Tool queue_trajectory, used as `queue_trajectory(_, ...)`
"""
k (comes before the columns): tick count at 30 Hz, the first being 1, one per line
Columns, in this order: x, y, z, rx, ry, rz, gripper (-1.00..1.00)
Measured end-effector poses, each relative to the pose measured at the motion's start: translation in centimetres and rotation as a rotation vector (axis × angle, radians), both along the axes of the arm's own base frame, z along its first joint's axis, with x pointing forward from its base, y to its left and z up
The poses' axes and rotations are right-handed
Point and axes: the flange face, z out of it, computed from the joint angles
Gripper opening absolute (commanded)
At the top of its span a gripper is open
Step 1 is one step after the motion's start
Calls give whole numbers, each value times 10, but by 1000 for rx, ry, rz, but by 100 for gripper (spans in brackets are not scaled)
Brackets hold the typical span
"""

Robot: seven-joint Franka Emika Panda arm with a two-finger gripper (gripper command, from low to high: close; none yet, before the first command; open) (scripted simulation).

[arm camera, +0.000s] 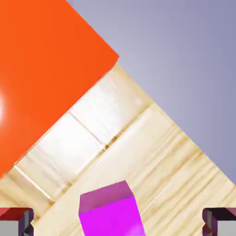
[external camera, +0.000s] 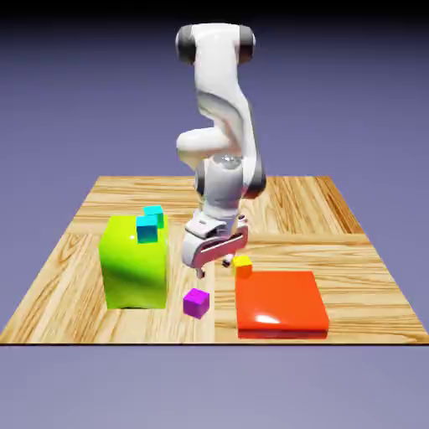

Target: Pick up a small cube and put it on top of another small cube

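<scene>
Grey fingertips (arm camera: 17,221) of my gripper (external camera: 211,266) sit wide apart at the bottom corners of the hand view, nothing clamped between them. The gripper hangs above the wooden table (external camera: 352,276), clear of its surface, in the gap between the two large blocks.

Between and ahead of my fingertips in the hand view lies the purple cube (arm camera: 110,212), resting on the wood, untouched. The exterior view confirms it: the purple cube (external camera: 196,302) sits on the table just below the gripper, near the front edge, between the green block (external camera: 132,268) and the flat orange slab (external camera: 281,303), apart from both.

The orange slab (arm camera: 41,78) fills the upper left of the hand view. A small yellow cube (external camera: 242,266) stands at the slab's far corner, just beside my gripper on the exterior view's right; whether it rests on the slab or on the table behind it I cannot tell from this angle.

Two teal cubes (external camera: 150,223) sit close together at the top rear of the green block, well apart from the gripper.
</scene>
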Motion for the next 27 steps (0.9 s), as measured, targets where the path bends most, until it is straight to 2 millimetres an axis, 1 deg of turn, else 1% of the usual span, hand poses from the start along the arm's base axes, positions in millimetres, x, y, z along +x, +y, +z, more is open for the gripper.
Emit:
queue_trajectory(3,-1,-9,-32,-86,140,122,0)
queue_trajectory(5,-1,-10,-36,-96,156,136,0)
queue_trajectory(10,-9,-23,-99,-97,156,136,0)
queue_trajectory(11,-9,-24,-103,-96,156,136,-100)
queue_trajectory(13,-9,-24,-103,-96,156,136,-100)
queue_trajectory(18,-2,-11,-40,-96,157,135,-100)
queue_trajectory(20,-1,-10,-36,-96,157,135,-100)
queue_trajectory(21,2,-8,-27,-77,150,88,-100)
queue_trajectory(24,11,-24,18,-58,153,61,-100)
queue_trajectory(27,13,-47,66,-42,156,25,-100)
